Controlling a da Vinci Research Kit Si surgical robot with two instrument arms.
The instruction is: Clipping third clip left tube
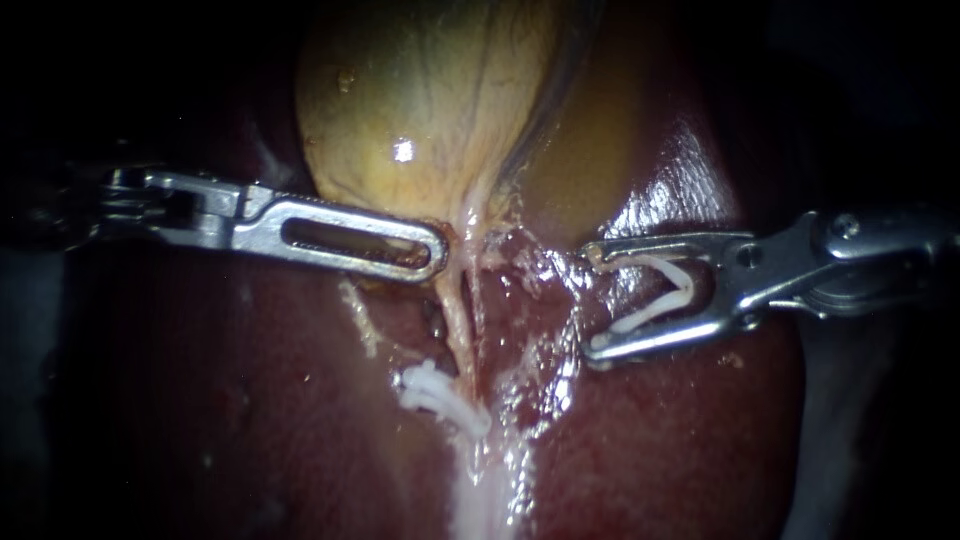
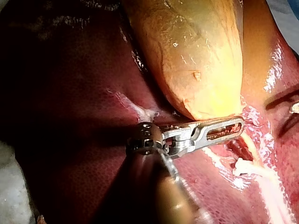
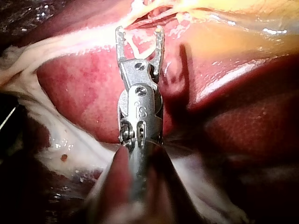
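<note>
Step in hand: the approach. The clip was not yet on the tube.

My right instrument's claw [image 1: 592, 300] stood wide open. The loaded clip [image 1: 665, 295] sat between its two halves, touching both and not yet squeezed. The claw tips lay beside the left tube [image 1: 455, 325] but apart from it, with wet tissue between.

Next move, as I judged it:
1. Advance until the tube passes between the clip's legs, on the gallbladder side of the placed clips [image 1: 440, 393].
2. Close the claw.

Open room on the tube ran from those clips to my left instrument's claw [image 1: 438, 250]. That stretch was short and had a hard edge at each end.

The left claw was closed, apparently on the narrow end of the gallbladder [image 1: 430, 100], though the contact was partly hidden. The liver [image 1: 680, 440] lay beneath everything, close under the right claw's lower tip.
</note>
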